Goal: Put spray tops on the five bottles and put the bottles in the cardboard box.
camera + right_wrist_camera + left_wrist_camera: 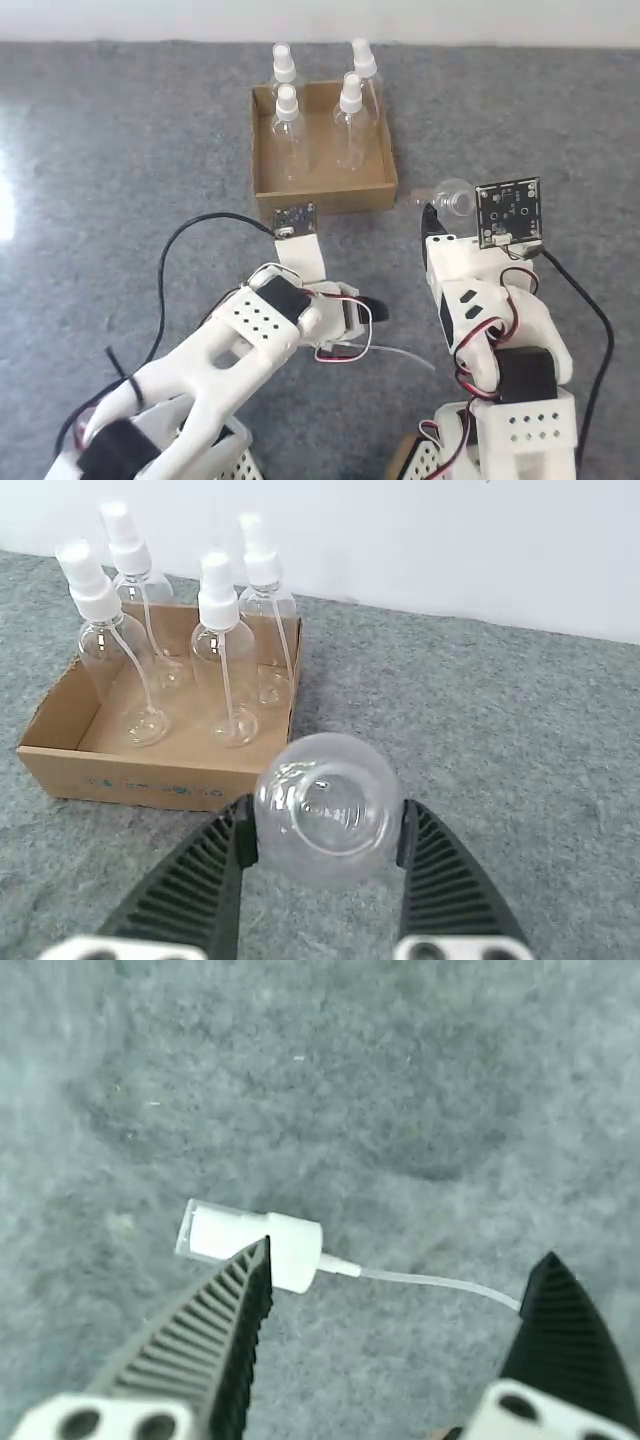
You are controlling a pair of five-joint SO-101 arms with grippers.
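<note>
Where the cardboard box (325,195) sits by the far edge of the table (120,150), 4 capped bottles (288,125) stand inside; uncapped bottle (453,197) hangs just off its near-right corner, spray top (404,353) lies toward near edge. L wrist: left gripper (405,1255) wide open, empty, over spray top. R wrist: right gripper (325,815) clamped on uncapped bottle, box beyond.

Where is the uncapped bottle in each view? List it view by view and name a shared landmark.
High view: uncapped bottle just right of the cardboard box, by its near corner.
Right wrist view: gripped by the right gripper, box beyond it.
Left wrist view: a loose spray top under the open left gripper.
Shared landmark: the box.
</note>
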